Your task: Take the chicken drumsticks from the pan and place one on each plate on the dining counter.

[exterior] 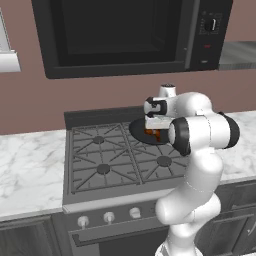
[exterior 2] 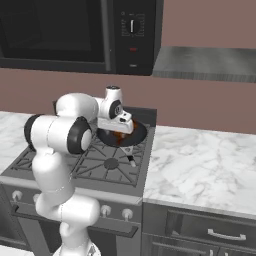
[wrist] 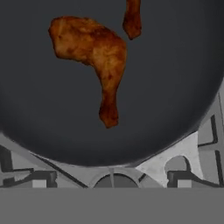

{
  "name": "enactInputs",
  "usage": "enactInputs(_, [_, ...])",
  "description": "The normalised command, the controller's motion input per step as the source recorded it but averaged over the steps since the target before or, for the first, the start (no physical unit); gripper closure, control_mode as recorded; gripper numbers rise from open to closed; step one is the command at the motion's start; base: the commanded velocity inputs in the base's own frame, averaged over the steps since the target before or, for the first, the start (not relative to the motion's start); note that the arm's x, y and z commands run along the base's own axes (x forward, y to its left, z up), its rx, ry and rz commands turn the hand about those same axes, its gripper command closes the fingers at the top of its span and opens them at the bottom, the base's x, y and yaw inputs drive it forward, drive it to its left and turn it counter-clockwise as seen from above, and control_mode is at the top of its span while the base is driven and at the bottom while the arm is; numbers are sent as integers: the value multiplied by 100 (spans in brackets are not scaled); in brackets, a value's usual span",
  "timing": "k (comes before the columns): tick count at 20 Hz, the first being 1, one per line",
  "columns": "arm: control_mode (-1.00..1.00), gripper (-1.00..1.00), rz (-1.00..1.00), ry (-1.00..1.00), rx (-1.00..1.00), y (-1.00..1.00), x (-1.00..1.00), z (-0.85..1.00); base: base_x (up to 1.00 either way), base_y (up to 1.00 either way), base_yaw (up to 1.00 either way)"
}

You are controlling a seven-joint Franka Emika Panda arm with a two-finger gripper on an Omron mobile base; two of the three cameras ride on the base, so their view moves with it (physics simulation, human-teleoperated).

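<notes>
The black pan [wrist: 175,87] sits on the stove's back right burner [exterior: 137,131] [exterior 2: 141,132]. Inside it lie two reddish-brown chicken drumsticks: one whole drumstick [wrist: 94,50] with its thin bone pointing down in the hand view, and another drumstick [wrist: 132,19] cut off by the top edge. My gripper [exterior: 155,133] [exterior 2: 122,139] hangs just above the pan, pointing down over the drumsticks, open and holding nothing. A bit of reddish meat [exterior: 151,133] shows under the hand. The plates and the dining counter are out of view.
The gas stove [exterior: 102,155] has grey grates and knobs along its front. Marble worktop flanks it on the left [exterior: 27,165] and right [exterior 2: 200,160]. A black microwave [exterior: 120,35] hangs above. The pan's short handle [exterior 2: 131,160] points toward the stove front.
</notes>
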Motion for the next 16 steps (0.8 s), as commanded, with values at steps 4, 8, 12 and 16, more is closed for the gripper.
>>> enactInputs(4, [-100, -100, 0, 4, 7, -9, 36, -27, 0, 0, 0])
enactInputs(8, [-100, -100, 0, 0, 9, -8, 32, -30, 0, 0, 0])
enactInputs(12, [-100, -100, 0, 0, 9, -3, 19, -30, 0, 0, 0])
enactInputs(16, [-100, -100, 0, 0, 3, 0, 27, -25, 0, 0, 0])
